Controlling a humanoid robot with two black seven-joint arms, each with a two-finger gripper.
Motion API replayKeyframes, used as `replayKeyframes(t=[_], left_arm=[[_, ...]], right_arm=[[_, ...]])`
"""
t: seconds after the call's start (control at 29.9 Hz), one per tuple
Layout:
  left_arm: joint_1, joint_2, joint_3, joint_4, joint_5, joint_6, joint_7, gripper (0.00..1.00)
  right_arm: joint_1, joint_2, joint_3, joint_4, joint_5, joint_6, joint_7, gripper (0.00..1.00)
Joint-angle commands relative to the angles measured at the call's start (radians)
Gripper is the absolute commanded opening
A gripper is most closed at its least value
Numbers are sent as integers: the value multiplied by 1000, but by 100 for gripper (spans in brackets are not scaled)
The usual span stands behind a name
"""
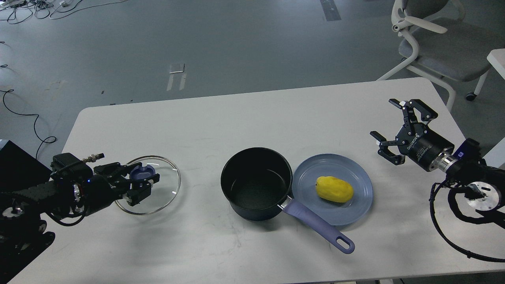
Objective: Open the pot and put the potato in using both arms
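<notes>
Pot [256, 183] sits mid-surface, uncovered, black inside bare, lavender handle [319, 227] running toward the near right and crossing over the near edge of the plate [355, 173]. Potato [334, 189] lies on that pale-blue plate, just right of the pot, not touching the pot wall. Plate rim touches or nearly touches the pot's side; can't tell which.

Glass lid [167, 193] is off, well left of the pot, over the white surface [236, 118]. Left tool [140, 183] is at the lid's blue knob [142, 172], fingers on either side of it; whether they actually pinch the knob can't be told from this angle.

Right tool [394, 130] is up above the surface's right end, well apart from the plate, fingers spread wide, holding nothing.

Grey floor beyond the surface, an office chair [438, 39] at the far right, cables [23, 114] on the floor at left.
</notes>
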Motion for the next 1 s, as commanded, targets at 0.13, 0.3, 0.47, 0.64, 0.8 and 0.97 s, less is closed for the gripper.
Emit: replayKeyframes(t=[0.13,0.3,0.47,0.64,0.8,0.97], left_arm=[[31,-38,0,37,0,8,0,58],[37,-49,0,57,0,20,0,64],[39,-55,2,71,0,23,0,81],[39,-55,2,71,0,23,0,94],[24,-43,-14,48,-64,23,0,97],[-70,26,-9,-90,-371,-3,0,97]], right_arm=[[-2,0,0,0,0,0,0,100],[-2,0,0,0,0,0,0,100],[-2,0,0,0,-1,0,0,100],[-5,0,0,0,0,0,0,100],[-2,-9,0,3,-2,0,0,100],[17,-18,0,14,-83,0,0,100]])
